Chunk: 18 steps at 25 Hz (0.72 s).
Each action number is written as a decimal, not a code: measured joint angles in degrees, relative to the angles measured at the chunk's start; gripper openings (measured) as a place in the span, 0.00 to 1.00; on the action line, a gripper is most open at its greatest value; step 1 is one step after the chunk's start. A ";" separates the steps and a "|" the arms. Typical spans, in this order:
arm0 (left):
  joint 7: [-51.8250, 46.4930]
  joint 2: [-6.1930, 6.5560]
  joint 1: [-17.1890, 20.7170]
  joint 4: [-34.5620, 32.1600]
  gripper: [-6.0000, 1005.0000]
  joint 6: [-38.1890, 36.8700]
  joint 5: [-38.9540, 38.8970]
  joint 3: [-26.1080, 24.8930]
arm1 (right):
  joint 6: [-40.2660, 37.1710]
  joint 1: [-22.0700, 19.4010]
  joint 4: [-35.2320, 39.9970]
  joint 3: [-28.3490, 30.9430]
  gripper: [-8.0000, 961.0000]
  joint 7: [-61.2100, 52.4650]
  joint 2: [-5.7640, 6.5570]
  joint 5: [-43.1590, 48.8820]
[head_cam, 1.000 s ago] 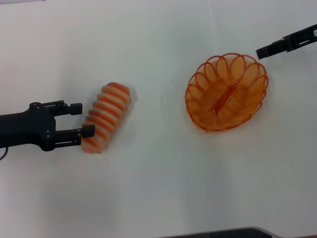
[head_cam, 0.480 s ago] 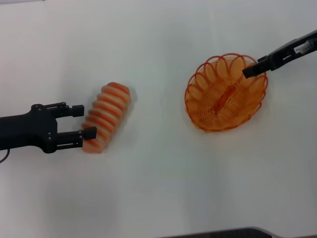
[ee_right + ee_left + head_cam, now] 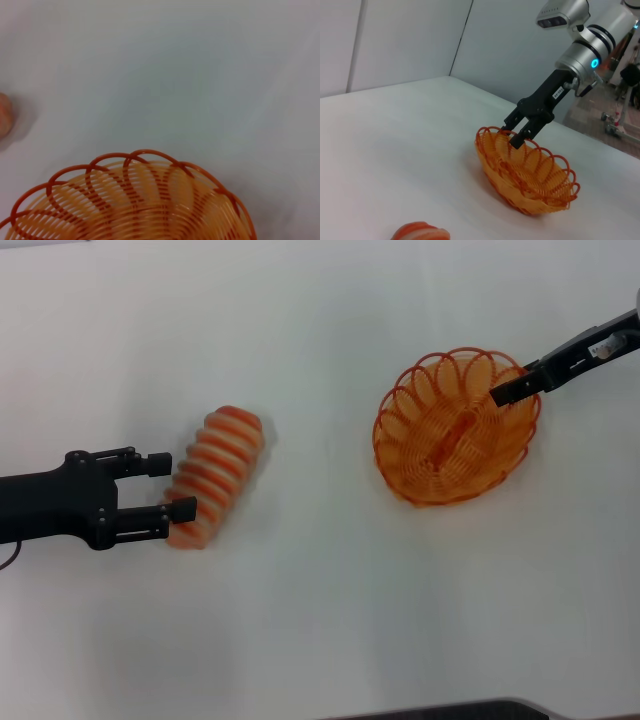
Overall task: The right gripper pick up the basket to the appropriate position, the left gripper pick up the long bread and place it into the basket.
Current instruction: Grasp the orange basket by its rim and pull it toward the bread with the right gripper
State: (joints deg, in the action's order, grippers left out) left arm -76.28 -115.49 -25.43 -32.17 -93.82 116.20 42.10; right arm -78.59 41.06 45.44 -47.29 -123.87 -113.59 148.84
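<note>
Wide bare bench [image 3: 330, 570] lies between the long bread [image 3: 213, 477] and the basket [image 3: 455, 430], with nothing standing there. The right gripper [image 3: 503, 392] hangs over the basket's rim, partly blocking the way in from above on that side.

Items counted on the white tabletop [image 3: 320, 620]: one orange wire basket [image 3: 440, 465], toward the right edge; one striped long bread [image 3: 215, 472], toward the left edge. Two black grippers were present: left gripper [image 3: 172, 485], right gripper [image 3: 503, 393].
</note>
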 joint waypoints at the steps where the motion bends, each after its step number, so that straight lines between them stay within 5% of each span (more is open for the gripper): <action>1: 0.00 0.00 0.00 0.00 0.75 0.02 0.00 0.00 | 0.17 -0.02 0.00 0.00 0.68 0.19 -0.12 0.00; 9: 0.00 -0.01 0.03 0.00 0.75 0.15 0.00 0.26 | 1.41 -0.01 0.00 -0.07 0.66 0.73 -0.97 0.01; 18: 0.06 0.00 0.24 0.00 0.75 0.17 0.04 0.32 | 1.95 -0.17 -0.07 -0.18 0.47 0.76 -1.38 0.11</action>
State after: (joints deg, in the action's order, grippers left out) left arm -76.22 -115.49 -25.20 -32.17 -93.65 116.23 42.42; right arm -76.64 40.89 45.37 -47.47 -123.11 -114.97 148.95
